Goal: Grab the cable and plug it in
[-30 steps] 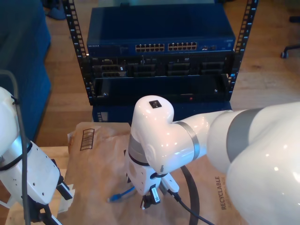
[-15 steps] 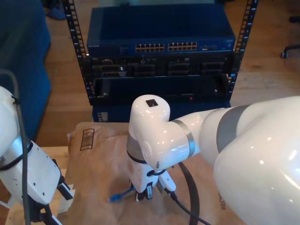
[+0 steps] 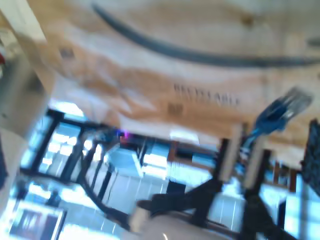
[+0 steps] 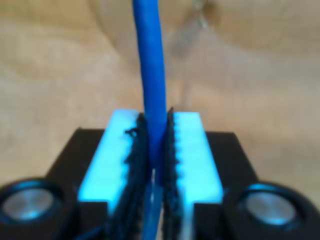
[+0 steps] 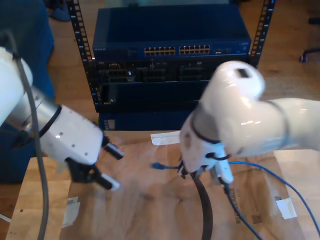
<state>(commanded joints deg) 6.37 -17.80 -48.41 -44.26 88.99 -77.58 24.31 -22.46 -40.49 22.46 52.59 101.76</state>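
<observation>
Clamped fingers [image 4: 192, 150] of my second gripper [image 5: 186, 170] pinch the cable [image 5: 167, 165] at the exterior view's centre, its plug [image 5: 157, 165] sticking out toward the left. My first gripper [image 5: 111, 167] hangs with spread jaws at lower left over the cardboard [image 5: 145, 210].

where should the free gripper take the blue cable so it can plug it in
Probably just behind the plug, jaws closing across the cable. That short end pokes out roughly level from my second gripper toward the exterior view's left, so my open first gripper should come from that side.
</observation>
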